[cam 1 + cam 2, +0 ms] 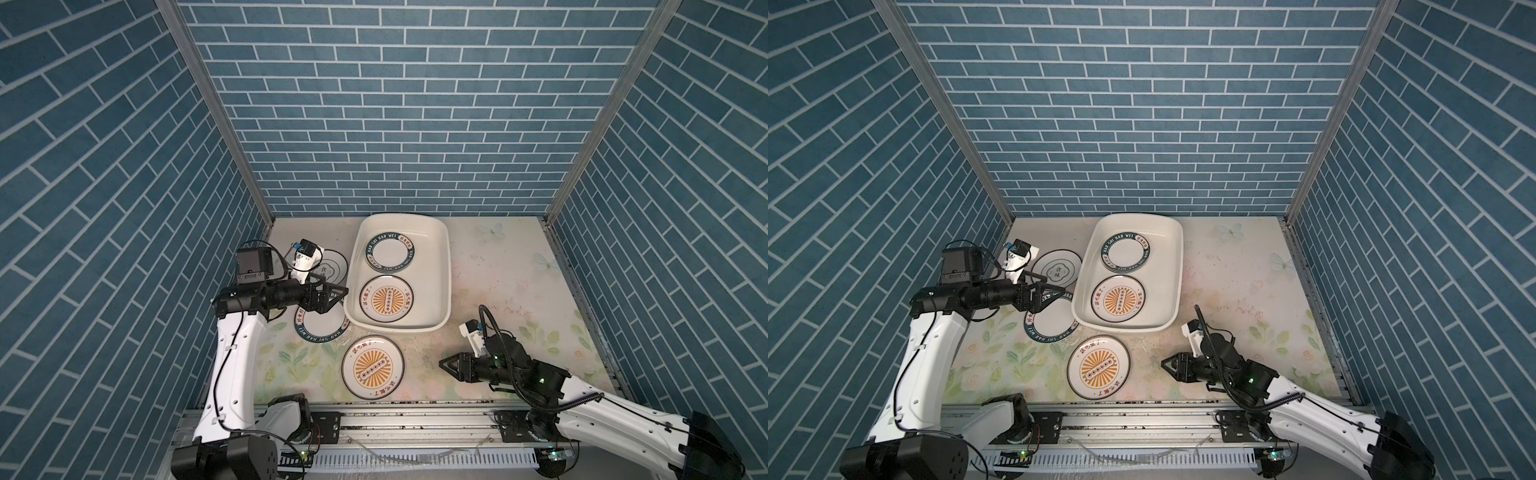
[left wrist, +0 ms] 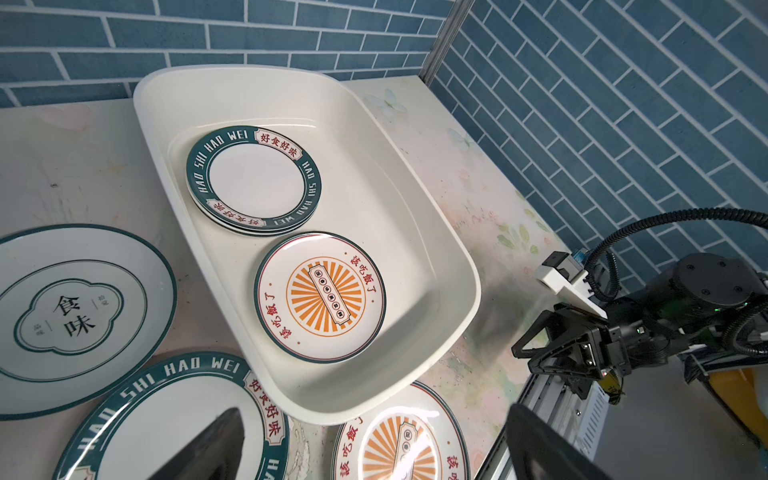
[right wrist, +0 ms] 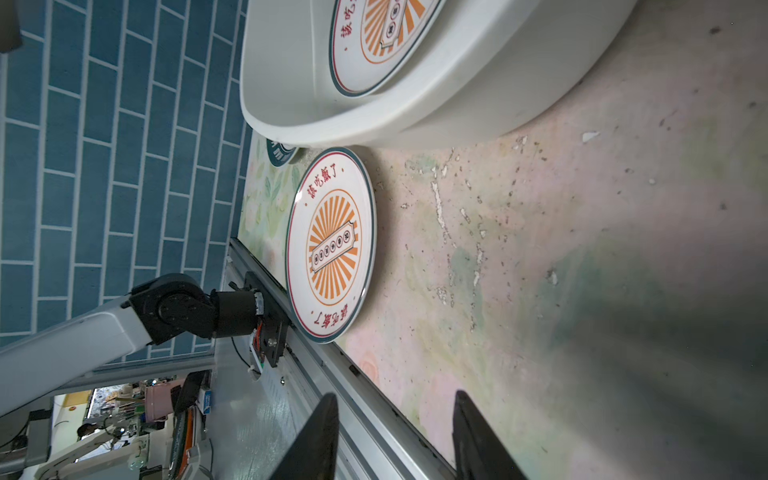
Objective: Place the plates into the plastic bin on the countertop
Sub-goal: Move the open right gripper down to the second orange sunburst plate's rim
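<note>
The plastic bin (image 1: 445, 270) sits toward the back of the worktop (image 1: 498, 282), its far end close to the back wall. To its right the worktop is bare as far as the right wall, which is the widest free stretch. To its left, room is tight.

Inside the bin lie one binned sunburst plate (image 1: 386, 300) at the near end and a green-rimmed stack (image 1: 390, 257) at the far end, at least two deep.

Three plates lie outside:
- A ringed plate (image 1: 1057, 270) near the left wall.
- A loose green-rimmed plate (image 1: 324, 328) just beside the bin's near left corner.
- A loose sunburst plate (image 1: 372, 368) by the front rail.

The left fingers (image 2: 208, 453) are spread wide and empty above the loose green-rimmed plate. The right fingers (image 3: 320, 444) are parted with nothing between them, low over bare worktop.
</note>
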`<state>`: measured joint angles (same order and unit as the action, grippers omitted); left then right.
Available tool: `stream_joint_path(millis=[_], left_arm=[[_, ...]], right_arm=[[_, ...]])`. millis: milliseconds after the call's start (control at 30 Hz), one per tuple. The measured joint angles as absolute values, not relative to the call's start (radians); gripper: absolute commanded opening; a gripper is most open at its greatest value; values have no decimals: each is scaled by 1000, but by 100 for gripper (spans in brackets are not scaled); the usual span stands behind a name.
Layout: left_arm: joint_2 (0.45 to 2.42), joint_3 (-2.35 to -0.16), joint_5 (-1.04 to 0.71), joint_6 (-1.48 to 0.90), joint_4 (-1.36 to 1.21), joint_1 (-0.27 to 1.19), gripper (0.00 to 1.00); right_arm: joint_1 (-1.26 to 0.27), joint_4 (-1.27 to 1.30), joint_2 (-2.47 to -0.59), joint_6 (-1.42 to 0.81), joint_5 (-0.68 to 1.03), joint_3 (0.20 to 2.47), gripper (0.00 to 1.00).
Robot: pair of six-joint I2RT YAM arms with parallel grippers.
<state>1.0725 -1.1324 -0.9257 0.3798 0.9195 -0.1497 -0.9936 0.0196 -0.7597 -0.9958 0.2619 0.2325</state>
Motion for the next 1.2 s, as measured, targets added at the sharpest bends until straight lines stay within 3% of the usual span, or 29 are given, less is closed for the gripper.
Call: stream_joint_path(millis=[500,1200], left_arm=[[1008,-1151,-928,299,899,-100,100],[957,-1170,-992,176,850,-44,100]], right_arm=[[-1182,284,-1214,-1026,152,358,47],[-1240,537,-1504,-1122,117,396,41]])
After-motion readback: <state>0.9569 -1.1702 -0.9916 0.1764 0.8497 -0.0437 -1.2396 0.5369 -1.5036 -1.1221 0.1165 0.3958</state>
